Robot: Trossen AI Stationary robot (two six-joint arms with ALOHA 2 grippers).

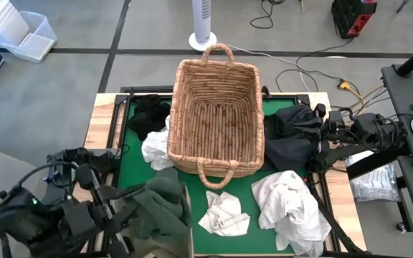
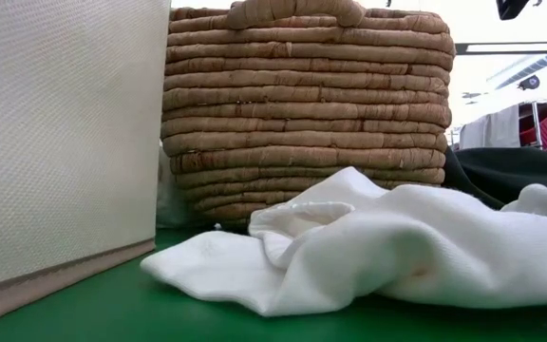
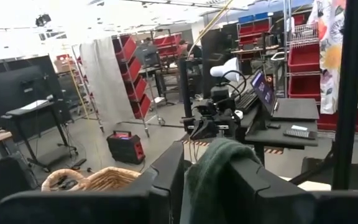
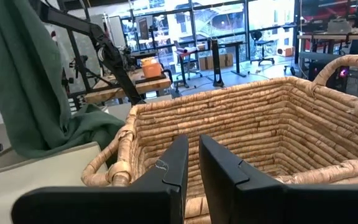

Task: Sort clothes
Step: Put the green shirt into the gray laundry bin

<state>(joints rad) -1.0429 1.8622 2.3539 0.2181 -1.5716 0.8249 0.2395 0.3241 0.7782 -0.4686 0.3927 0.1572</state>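
My left gripper (image 3: pixel 207 163) is at the table's near left, over the beige fabric bin (image 2: pixel 55 142), shut on a dark green garment (image 1: pixel 160 208). In the right wrist view the garment (image 4: pixel 23 81) hangs down, and its lower part lies on the bin (image 4: pixel 42 171). My right gripper (image 4: pixel 191 168) is shut and holds nothing, level beside the right wall of the wicker basket (image 1: pixel 217 118). White clothes (image 1: pixel 292 208) (image 1: pixel 224 215) lie on the green mat in front of the basket. My left gripper pinches a bunched upper part of the dark green garment (image 3: pixel 215 163) between its two fingers, which point about level. One layer or several, I cannot tell. The cloth hangs slack below the fingers, and its lower part rests on the bin.
A black garment (image 1: pixel 145 115) and a white one (image 1: pixel 156 150) lie left of the basket. Another black one (image 1: pixel 292 136) lies on its right, under my right arm (image 1: pixel 350 136). The basket stands at the table's middle. Cables and a fan base lie on the floor beyond.
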